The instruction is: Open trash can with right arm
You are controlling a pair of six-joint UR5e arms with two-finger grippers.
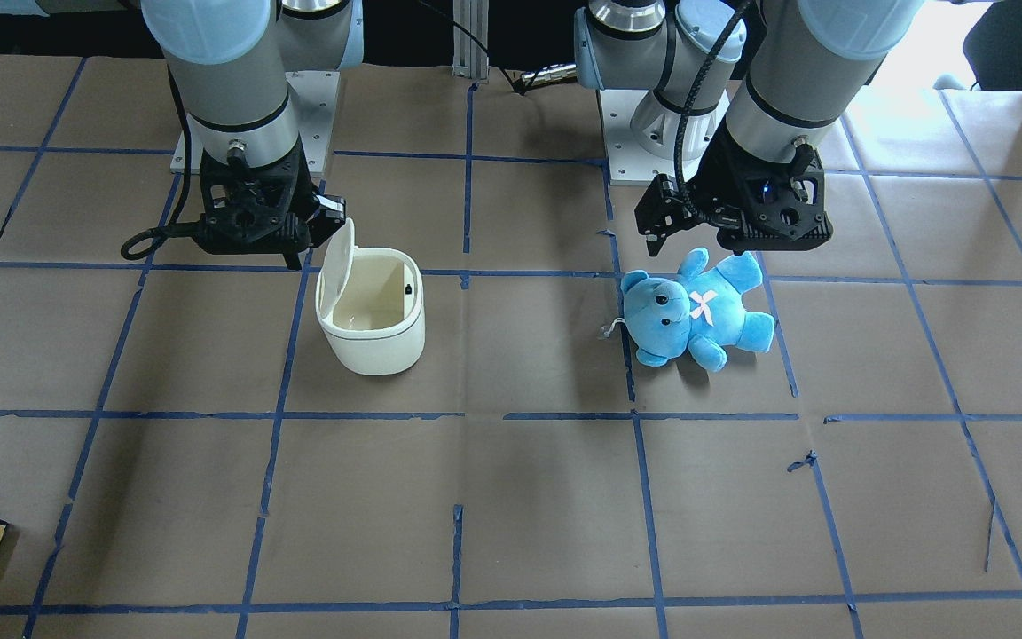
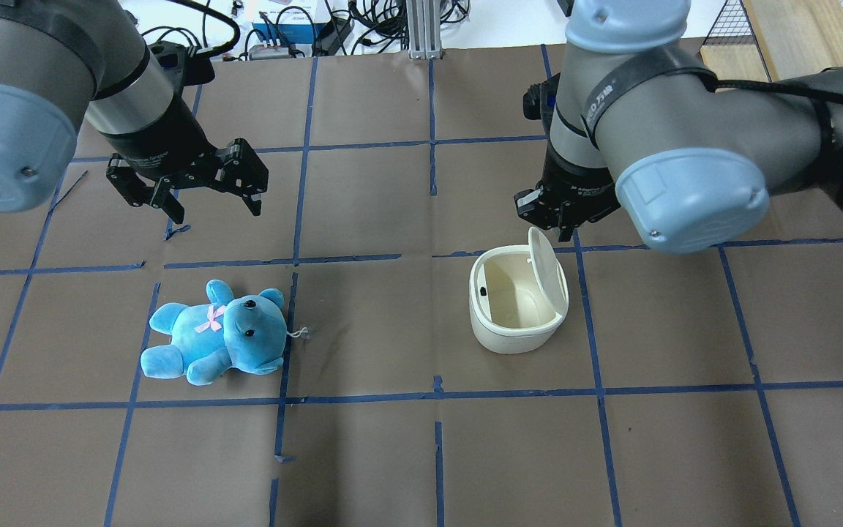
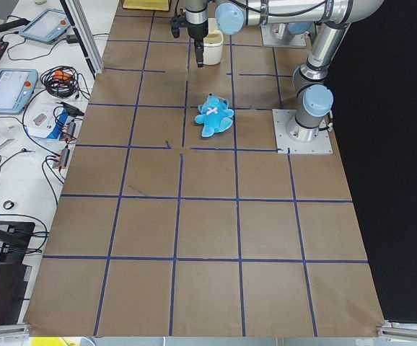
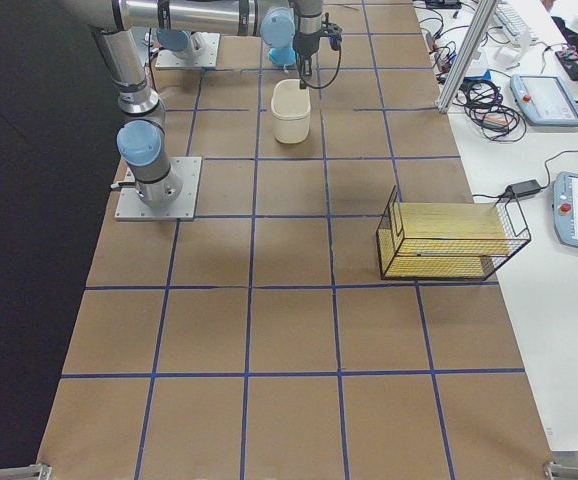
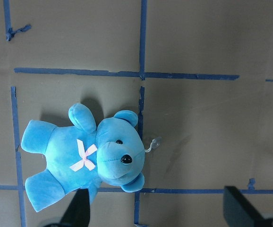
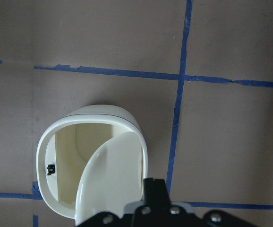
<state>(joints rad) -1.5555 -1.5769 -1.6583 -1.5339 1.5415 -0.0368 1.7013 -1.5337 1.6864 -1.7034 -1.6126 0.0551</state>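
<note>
The cream-white trash can [image 1: 378, 342] stands upright with its flip lid [image 1: 336, 266] raised and its inside bare; it also shows in the overhead view [image 2: 509, 337] and the right wrist view [image 6: 98, 113]. My right gripper [image 2: 557, 223] hangs just behind the raised lid [image 6: 113, 179], shut and empty; I cannot tell whether it touches the lid. My left gripper [image 2: 213, 205] is open and empty, held above the table beyond a blue teddy bear [image 2: 216, 333], which lies on its back and also shows in the left wrist view [image 5: 89, 156].
A black wire basket holding a wooden board [image 4: 449, 240] stands toward the table's right end. The arms' base plates [image 1: 644, 151] sit at the robot's edge. Cables and devices [image 2: 297, 29] lie past the far edge. Brown paper with blue tape lines covers the table.
</note>
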